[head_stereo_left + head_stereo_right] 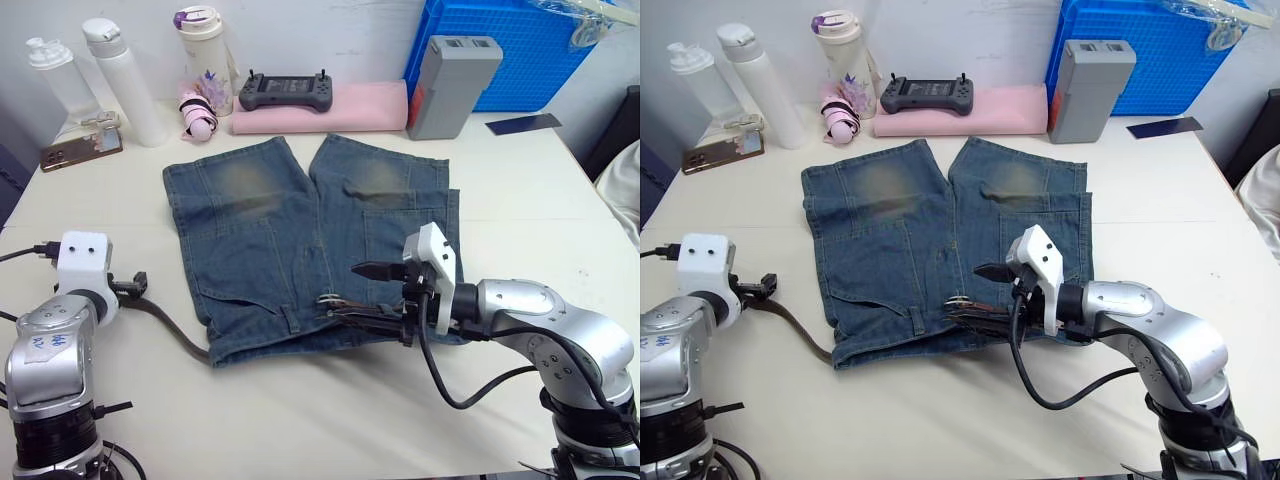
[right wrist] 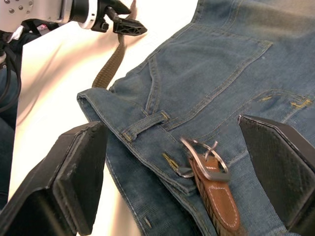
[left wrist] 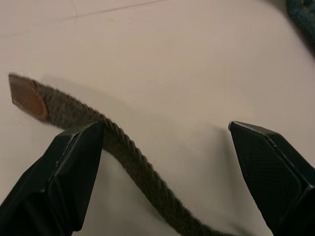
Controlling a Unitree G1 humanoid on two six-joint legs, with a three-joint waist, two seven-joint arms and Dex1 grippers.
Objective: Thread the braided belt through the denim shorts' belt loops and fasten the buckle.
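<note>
Denim shorts (image 1: 310, 245) lie flat at centre frame on the cream tabletop (image 1: 520, 200), waistband toward the lower edge, legs toward the top. Fabric faded blue-grey with pale worn patches on both legs.

Braided belt (image 1: 175, 330): dark-brown woven strap running from the left claw (image 1: 130, 287) at lower left down to the waistband's left corner, where it passes out of sight at the denim.

Right wrist view adds detail the head views lack: the buckle (image 2: 204, 160), a silver metal frame with prong, on a smooth tan leather tab, lying on the denim at the waistband; one belt loop (image 2: 145, 125), a narrow stitched denim strip, just beside it. The right claw (image 2: 172, 172) stands wide open, fingers either side of the buckle, not touching it.

Left wrist view shows the belt's other end: coarse plaited weave ending in a smooth brown leather tip (image 3: 27, 98). Left claw open; the strap passes close against one finger (image 3: 69, 172), the other finger well apart.

Top of frame: pink rolled cloth (image 1: 350, 108), grey controller (image 1: 285, 92) on it, white bottles (image 1: 125, 80), blue crate (image 1: 510, 50).
</note>
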